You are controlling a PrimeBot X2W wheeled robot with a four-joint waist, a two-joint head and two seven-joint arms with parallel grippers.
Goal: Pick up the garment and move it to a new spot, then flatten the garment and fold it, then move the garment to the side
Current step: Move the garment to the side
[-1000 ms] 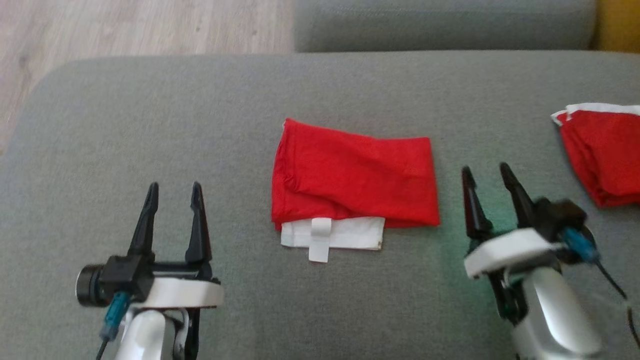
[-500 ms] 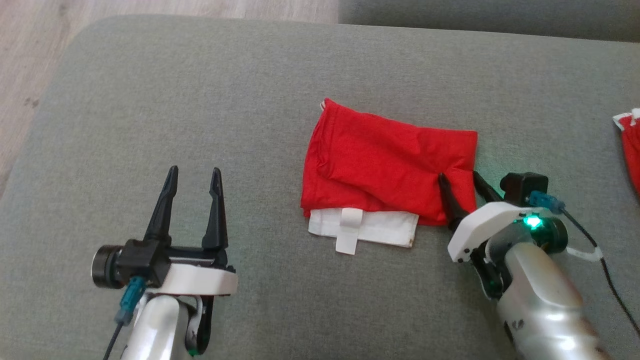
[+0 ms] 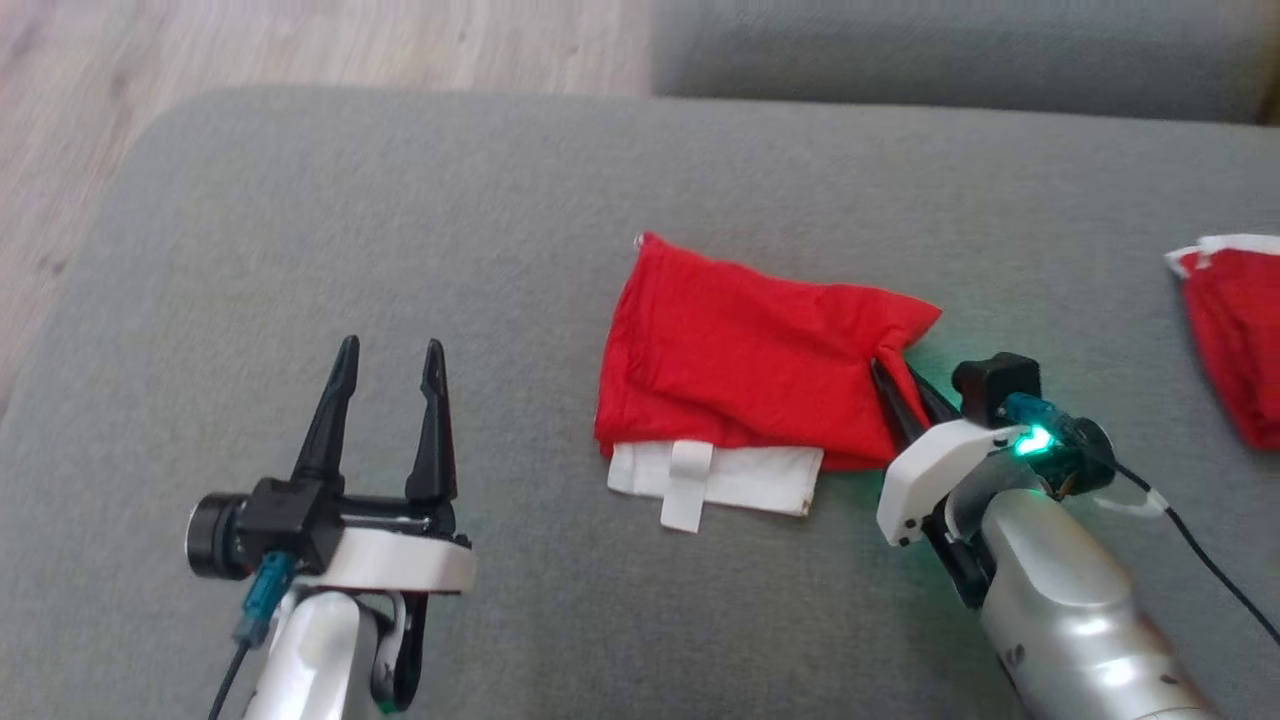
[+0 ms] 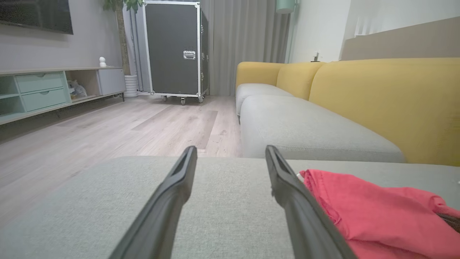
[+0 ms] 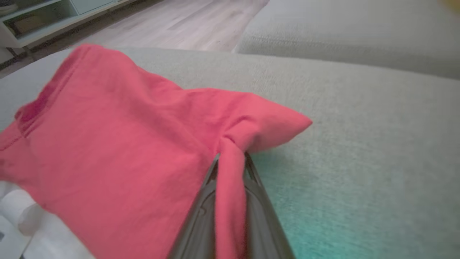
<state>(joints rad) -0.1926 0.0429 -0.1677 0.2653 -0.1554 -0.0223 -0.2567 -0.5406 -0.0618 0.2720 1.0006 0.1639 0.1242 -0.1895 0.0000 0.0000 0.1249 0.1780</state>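
Folded red cloth garment (image 3: 740,360) lies mid-way across the grey fabric sofa cushion (image 3: 400,220). Right gripper (image 3: 892,370) is clenched on a pinch of its right edge. Left gripper (image 3: 388,348) is spread, empty, well apart. Judged next: drag low and slowly sideways so the folds hold.

The garment (image 3: 740,370) was soft, matt red cloth with a smooth white band (image 3: 745,476) at its 6 o'clock edge. The sofa cushion (image 3: 480,210) was coarse grey fabric. The right hand (image 3: 891,369) had matt black plastic fingers (image 5: 264,226); its forearm (image 3: 1070,610) shone glossy silver. The floor (image 3: 300,40) was pale wood.
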